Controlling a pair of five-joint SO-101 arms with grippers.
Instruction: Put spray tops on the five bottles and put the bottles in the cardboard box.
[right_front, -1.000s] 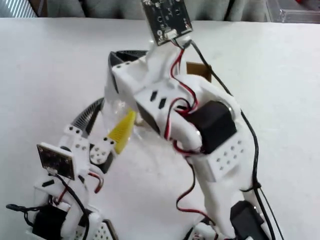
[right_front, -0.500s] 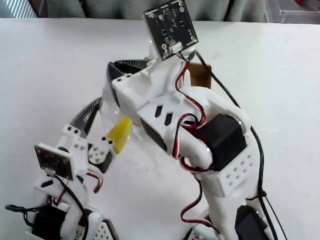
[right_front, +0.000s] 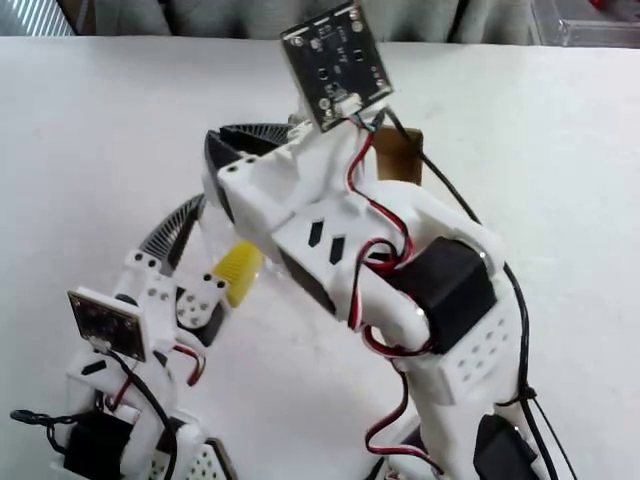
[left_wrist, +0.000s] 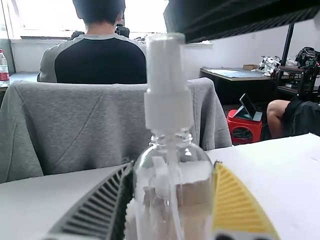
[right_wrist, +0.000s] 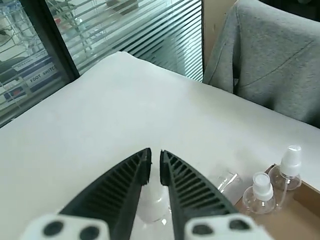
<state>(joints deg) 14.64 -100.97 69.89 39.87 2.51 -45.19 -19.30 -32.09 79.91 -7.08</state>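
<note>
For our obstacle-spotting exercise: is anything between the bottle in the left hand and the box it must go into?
Yes. The right hand hangs just over the spray top of the bottle, and in the high view the right arm lies across the space between the bottle and the box. It would likely have to move off first.

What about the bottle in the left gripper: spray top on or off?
On: white spray top sits on the neck of the bottle, tube down inside; tightness cannot tell.
</note>
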